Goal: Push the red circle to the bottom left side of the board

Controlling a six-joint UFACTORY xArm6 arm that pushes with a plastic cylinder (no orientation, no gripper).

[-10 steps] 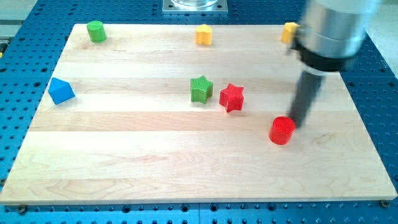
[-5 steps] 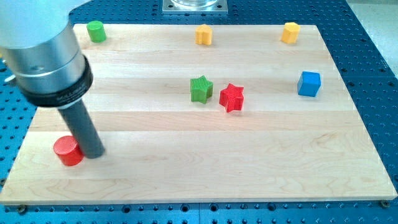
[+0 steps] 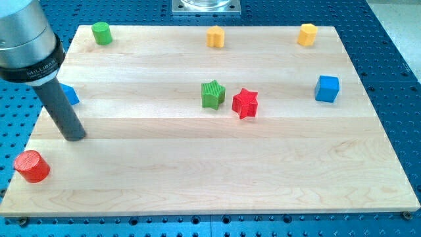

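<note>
You can count the push as good as done: the red circle block (image 3: 31,166) sits at the wooden surface's (image 3: 217,178) seven-o'clock corner, my tip (image 3: 75,137) at its one o'clock, apart, rod bare, no gripper.

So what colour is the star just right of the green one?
Red star, clear in the camera view.

The green star (image 3: 212,94) sits mid-table (image 3: 197,171), with the red star (image 3: 245,103) just beside it on the view's right, apart by a sliver. Well to the view's right of the green star is a blue cube (image 3: 327,88). Toward the view's top lie a green cylinder (image 3: 101,32) (far left), a yellow block (image 3: 216,36) almost straight above, and another yellow block (image 3: 306,33) up right. Far left, a blue block (image 3: 71,95) shows partly.
</note>
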